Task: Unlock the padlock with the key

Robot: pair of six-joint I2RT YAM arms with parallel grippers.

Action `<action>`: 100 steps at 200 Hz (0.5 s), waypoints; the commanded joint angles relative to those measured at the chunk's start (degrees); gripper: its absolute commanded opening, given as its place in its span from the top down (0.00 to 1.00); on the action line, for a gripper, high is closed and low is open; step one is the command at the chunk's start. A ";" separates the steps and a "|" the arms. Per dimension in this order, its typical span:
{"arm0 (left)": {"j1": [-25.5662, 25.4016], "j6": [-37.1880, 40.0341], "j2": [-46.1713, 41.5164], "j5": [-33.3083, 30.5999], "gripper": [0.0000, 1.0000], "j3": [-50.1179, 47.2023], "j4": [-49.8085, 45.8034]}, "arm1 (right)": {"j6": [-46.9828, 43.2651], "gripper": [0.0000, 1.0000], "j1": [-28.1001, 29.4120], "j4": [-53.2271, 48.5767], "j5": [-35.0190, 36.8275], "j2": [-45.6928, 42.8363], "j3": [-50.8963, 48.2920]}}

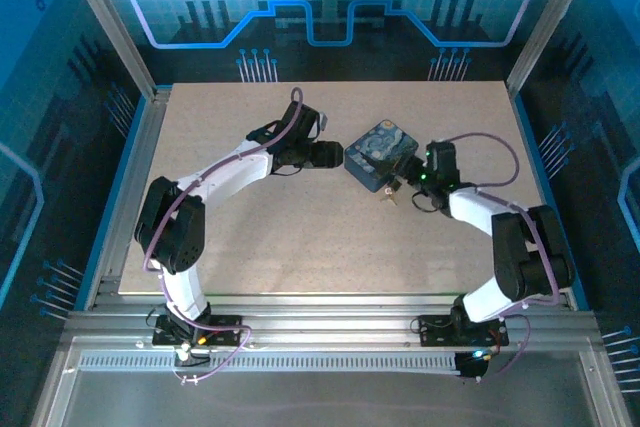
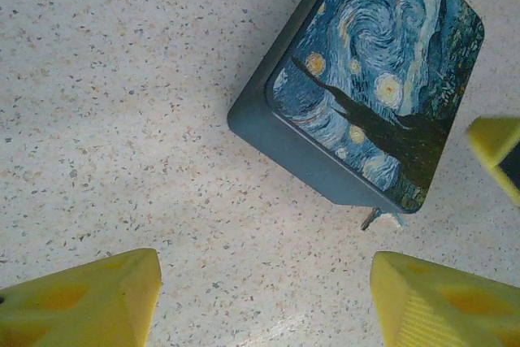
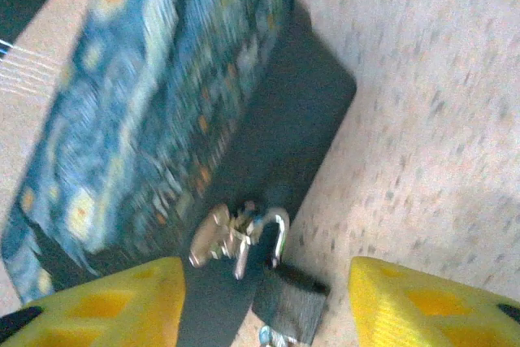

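Note:
The black padlock [image 3: 291, 300] hangs by its silvery shackle [image 3: 281, 236] from the metal latch [image 3: 218, 234] on the dark blue swirl-patterned tin [image 3: 138, 127]. The picture is blurred. A small bit of metal [image 3: 270, 336] pokes from the padlock's lower end; I cannot tell whether it is the key. My right gripper [image 3: 266, 282] is open, its yellow fingers on either side of the padlock and apart from it. My left gripper [image 2: 264, 274] is open over bare table, just short of the tin [image 2: 370, 79]. From above, both grippers [image 1: 335, 155] [image 1: 403, 179] flank the tin [image 1: 378, 152].
The speckled tabletop [image 1: 300, 237] has free room in front of and left of the tin. Metal frame rails [image 1: 140, 177] run along the table's edges. A yellow fingertip of the right gripper [image 2: 496, 148] shows past the tin in the left wrist view.

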 commanded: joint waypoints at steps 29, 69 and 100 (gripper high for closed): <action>-0.24 1.24 -2.08 -0.56 0.30 -0.14 -2.76 | -11.61 0.37 -7.19 -8.12 -3.61 9.35 16.31; -0.45 0.19 -5.75 -0.19 0.30 -3.56 -2.43 | -13.12 0.34 -9.84 -7.88 -11.66 20.31 27.01; -0.47 0.49 -7.88 -0.60 0.30 -4.60 -3.06 | -17.65 0.38 -9.93 -11.29 -20.87 29.50 36.47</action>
